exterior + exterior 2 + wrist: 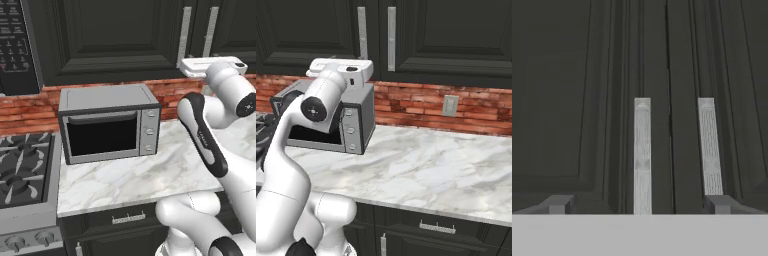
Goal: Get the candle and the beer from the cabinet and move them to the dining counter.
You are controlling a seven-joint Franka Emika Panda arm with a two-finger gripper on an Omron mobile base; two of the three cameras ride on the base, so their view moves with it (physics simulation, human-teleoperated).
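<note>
The black cabinet (115, 40) hangs above the counter with both panelled doors shut. Its two vertical silver handles (362, 32) sit side by side at the door seam. My white hand (212, 67) is raised level with the bottom of those doors and points at them. In the hand view my gripper (639, 205) is open, and the left handle (642, 155) stands between the two fingertips (559, 204). The right handle (709, 150) runs just inside the right fingertip. Nothing is held. The candle, the beer and the dining counter are out of view.
A silver toaster oven (107, 122) stands on the marble counter (145, 175) below the cabinet, left of my arm. A gas stove (22, 170) lies further left. A brick backsplash with an outlet (449, 105) runs behind. Dark drawers (436, 227) sit below.
</note>
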